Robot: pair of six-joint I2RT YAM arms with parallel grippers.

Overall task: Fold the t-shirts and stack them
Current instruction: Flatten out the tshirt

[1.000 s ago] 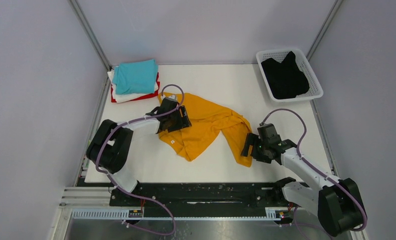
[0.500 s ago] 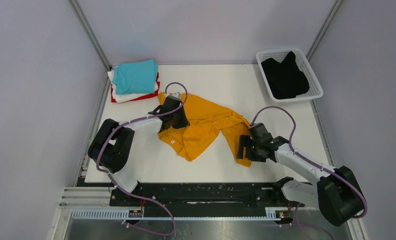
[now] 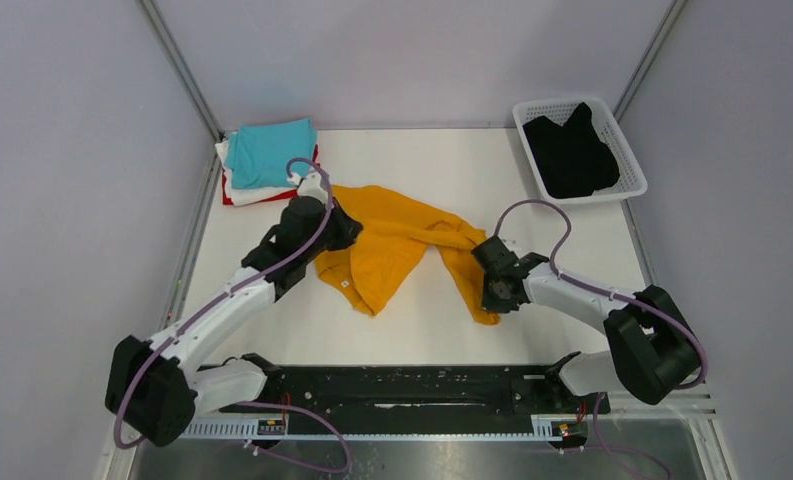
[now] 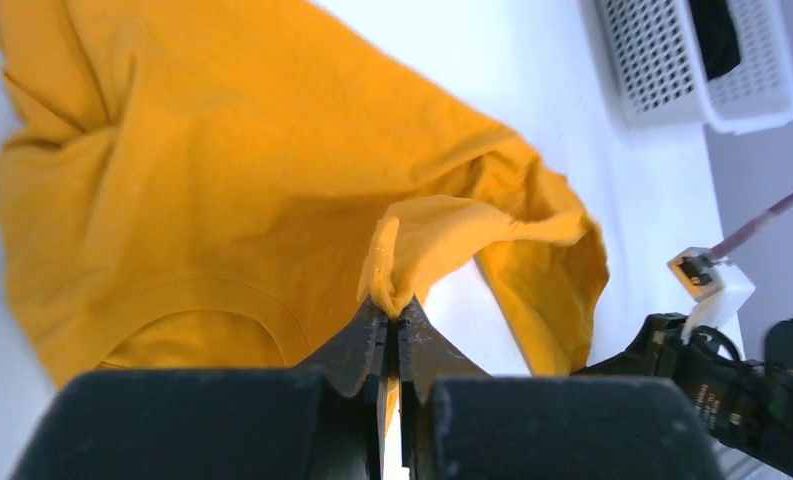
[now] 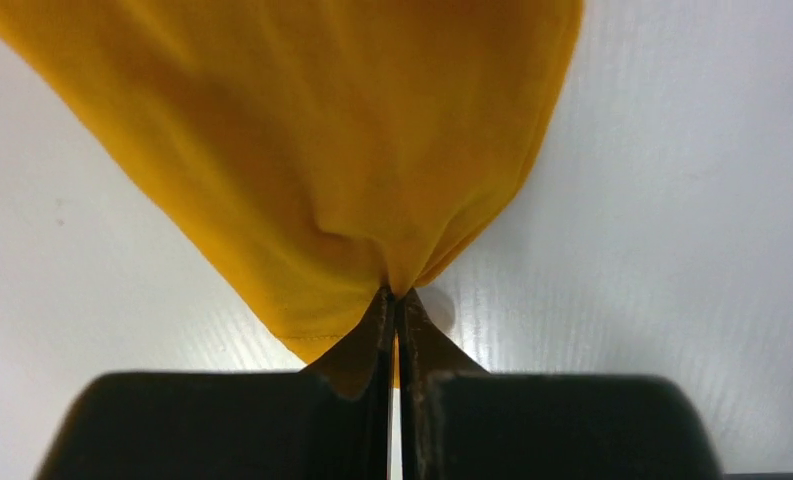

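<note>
An orange-yellow t-shirt (image 3: 402, 235) lies crumpled across the middle of the white table. My left gripper (image 3: 340, 232) is at its left part, shut on a pinched-up fold of the orange-yellow cloth (image 4: 412, 235), with the jaw tips (image 4: 392, 312) pressed together. My right gripper (image 3: 492, 292) is shut on the shirt's lower right edge, cloth bunching at the jaw tips (image 5: 393, 295) and the hem (image 5: 322, 130) spread on the table beyond. A folded stack sits at the back left: turquoise t-shirt (image 3: 270, 152) on top, white (image 3: 242, 188) and red (image 3: 316, 162) below.
A white lattice basket (image 3: 632, 160) at the back right holds a black t-shirt (image 3: 570, 155); the basket (image 4: 672, 60) also shows in the left wrist view. The right arm (image 4: 732, 390) appears there at lower right. Grey walls enclose the table.
Both grippers closed on the orange-yellow shirt. The left arm stretched out and raised a fold, drawing the cloth toward the back left. The right gripper stayed at the shirt's lower right edge.
</note>
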